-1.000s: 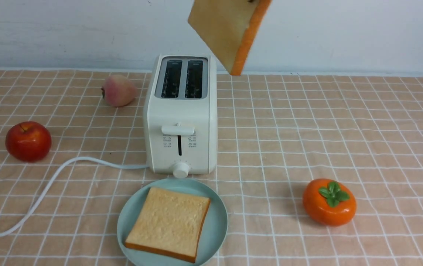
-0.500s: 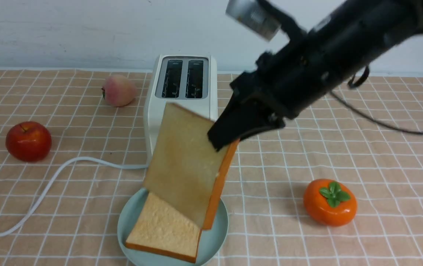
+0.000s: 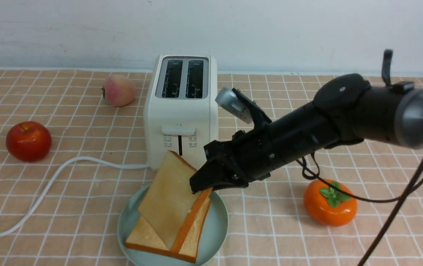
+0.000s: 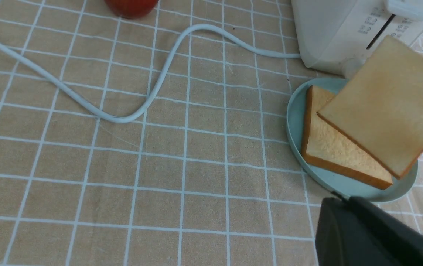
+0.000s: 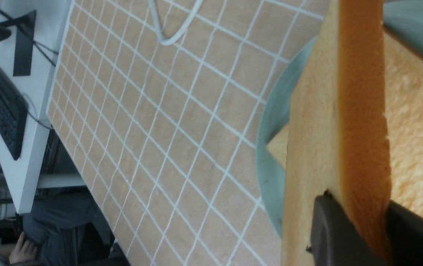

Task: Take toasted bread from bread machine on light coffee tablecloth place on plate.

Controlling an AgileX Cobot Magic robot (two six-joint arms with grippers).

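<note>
Tan-faced upper slice (image 3: 169, 199) clamped at its high corner in right gripper (image 3: 202, 183), tilted over plate (image 3: 217, 221). Its low edge seems to rest on lower slice (image 3: 141, 236); contact not clear. Lower slice flat on plate. Plate on cloth (image 3: 277, 129), just in front of toaster (image 3: 181, 111). Left gripper (image 4: 344, 214) clenched shut, only its dark tip in wrist view. Persimmon (image 3: 329, 202) right of plate; apple (image 3: 28, 141), peach (image 3: 119, 90) left of toaster.
</note>
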